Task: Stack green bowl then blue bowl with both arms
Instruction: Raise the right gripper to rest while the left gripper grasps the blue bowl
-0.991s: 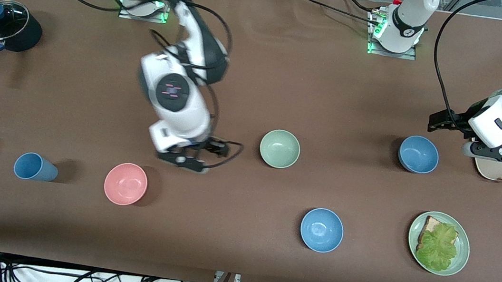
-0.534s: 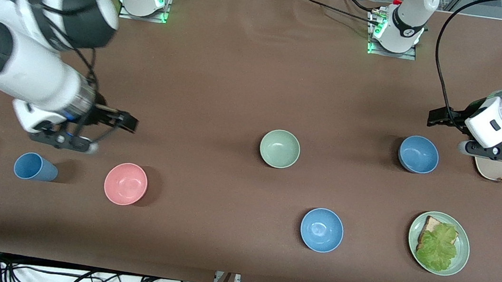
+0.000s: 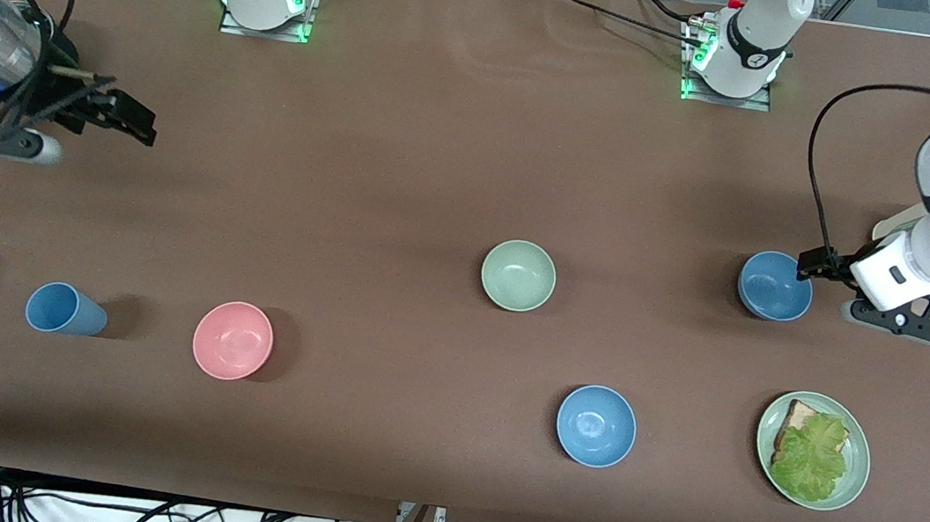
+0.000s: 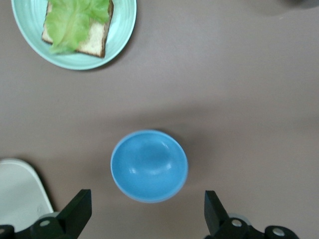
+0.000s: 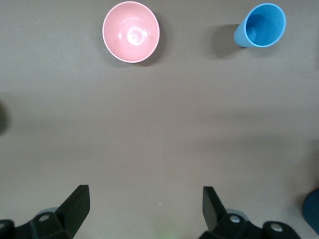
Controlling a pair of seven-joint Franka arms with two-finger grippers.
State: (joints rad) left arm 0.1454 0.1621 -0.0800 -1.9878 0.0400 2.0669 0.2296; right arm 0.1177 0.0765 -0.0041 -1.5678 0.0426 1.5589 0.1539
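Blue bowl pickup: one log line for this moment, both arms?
left gripper: open, over blue bowl, not gripping | right gripper: open, over bare table at right arm's end | green bowl: on table, nothing stacked

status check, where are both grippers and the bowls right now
Left gripper open, over the blue bowl rim. Right gripper open, waiting at its table end. Green bowl untouched mid-table, nothing stacked. Nothing between the two bowls.

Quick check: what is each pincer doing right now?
Left pincer: open, empty, over the blue bowl.
Right pincer: open, empty, over bare table at the right arm's end.
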